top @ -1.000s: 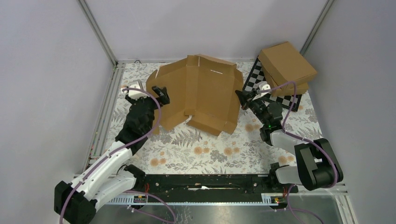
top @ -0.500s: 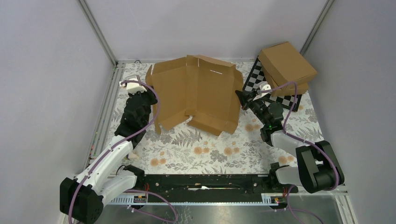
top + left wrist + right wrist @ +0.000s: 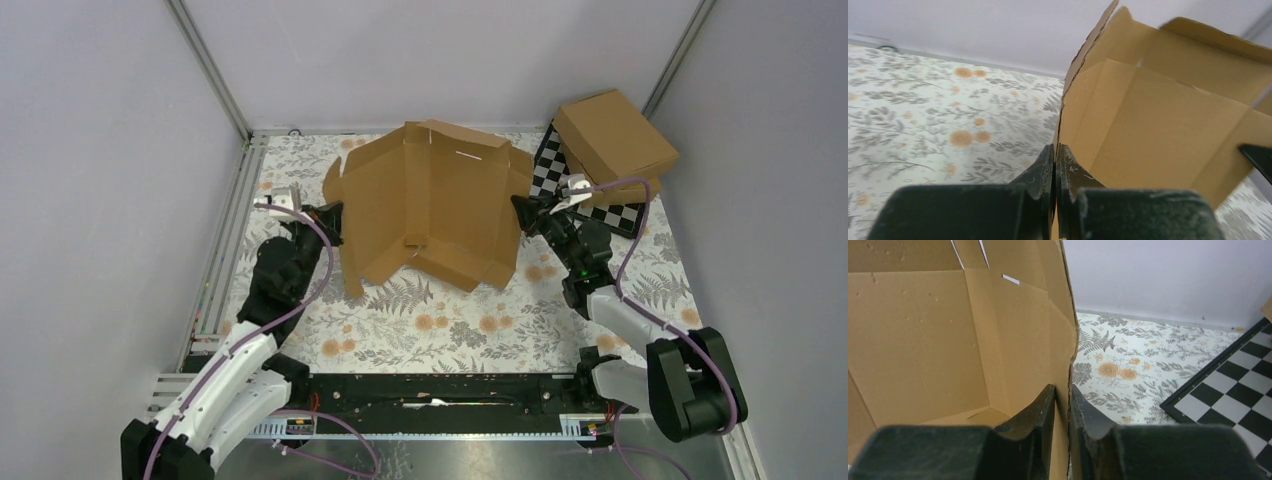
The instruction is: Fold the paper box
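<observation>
The paper box (image 3: pixel 440 200) is a brown cardboard blank on the floral table, partly folded, with its left and right side panels standing up. My left gripper (image 3: pixel 333 212) is shut on the edge of the left panel; in the left wrist view the fingertips (image 3: pixel 1054 150) pinch that edge of the box (image 3: pixel 1158 120). My right gripper (image 3: pixel 520 207) is at the right panel. In the right wrist view its jaws (image 3: pixel 1062 392) straddle the panel's edge of the box (image 3: pixel 923 340), slightly apart, with a small gap beside the card.
Two ready-made cardboard boxes (image 3: pixel 613 135) are stacked at the back right on a black-and-white checkerboard (image 3: pixel 548 170). A metal rail (image 3: pixel 235 220) runs along the table's left side. Grey walls close in the back and sides.
My left gripper has shut on the left panel's edge. My right gripper's jaws have eased apart around the right panel's edge.
</observation>
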`<state>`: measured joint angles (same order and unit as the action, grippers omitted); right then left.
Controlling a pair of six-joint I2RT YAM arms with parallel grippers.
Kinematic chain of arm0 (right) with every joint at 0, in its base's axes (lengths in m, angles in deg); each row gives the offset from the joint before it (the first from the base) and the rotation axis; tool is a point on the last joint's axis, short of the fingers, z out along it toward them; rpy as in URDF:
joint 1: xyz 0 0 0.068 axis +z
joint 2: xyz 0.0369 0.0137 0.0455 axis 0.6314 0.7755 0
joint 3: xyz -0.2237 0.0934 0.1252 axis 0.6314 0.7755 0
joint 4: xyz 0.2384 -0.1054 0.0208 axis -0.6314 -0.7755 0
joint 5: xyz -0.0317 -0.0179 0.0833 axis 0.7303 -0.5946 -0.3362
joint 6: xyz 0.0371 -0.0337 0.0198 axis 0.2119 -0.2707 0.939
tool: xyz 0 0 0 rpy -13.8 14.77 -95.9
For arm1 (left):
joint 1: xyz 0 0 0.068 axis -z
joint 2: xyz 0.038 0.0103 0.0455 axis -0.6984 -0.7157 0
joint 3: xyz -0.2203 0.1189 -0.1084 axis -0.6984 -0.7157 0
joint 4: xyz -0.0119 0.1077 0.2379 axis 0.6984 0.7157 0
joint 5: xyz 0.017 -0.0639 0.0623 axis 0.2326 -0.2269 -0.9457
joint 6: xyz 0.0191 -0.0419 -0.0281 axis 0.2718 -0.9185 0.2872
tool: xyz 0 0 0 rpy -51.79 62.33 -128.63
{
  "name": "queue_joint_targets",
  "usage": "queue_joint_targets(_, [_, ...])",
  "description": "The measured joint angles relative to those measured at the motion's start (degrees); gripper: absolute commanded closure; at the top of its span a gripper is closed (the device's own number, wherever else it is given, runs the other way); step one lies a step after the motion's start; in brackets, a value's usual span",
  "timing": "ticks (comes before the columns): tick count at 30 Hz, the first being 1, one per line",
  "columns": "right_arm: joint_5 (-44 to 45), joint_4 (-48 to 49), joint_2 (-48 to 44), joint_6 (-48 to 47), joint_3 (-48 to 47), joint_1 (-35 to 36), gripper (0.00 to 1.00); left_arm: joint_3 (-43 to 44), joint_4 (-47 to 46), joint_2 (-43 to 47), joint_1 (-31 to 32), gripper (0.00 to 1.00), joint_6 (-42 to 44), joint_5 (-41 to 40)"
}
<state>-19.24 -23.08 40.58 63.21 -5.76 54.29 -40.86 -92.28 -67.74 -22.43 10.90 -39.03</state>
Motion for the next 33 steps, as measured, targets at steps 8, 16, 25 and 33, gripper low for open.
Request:
queue_joint_targets(8, [6.5, -5.6, -6.2, 5.3, 6.3, 0.1, 0.62, -7.7, -6.0, 7.5, 6.5, 1.0, 1.6, 8.3])
queue_joint_targets(16, [10.4, -10.6, -5.8, 10.5, 9.3, 0.1, 0.48, -8.0, -8.0, 7.8, 11.2, 1.0, 5.7, 12.9])
queue_joint_targets(25, [12.5, -11.2, -7.6, 15.7, 15.7, 0.1, 0.38, -8.4, -7.8, 8.3, 12.9, 1.0, 6.9, 12.5])
queue_joint_targets(33, [12.6, -11.2, -4.1, 16.6, 15.5, 0.1, 0.64, -10.4, -8.5, 10.1, 13.7, 1.0, 8.9, 12.7])
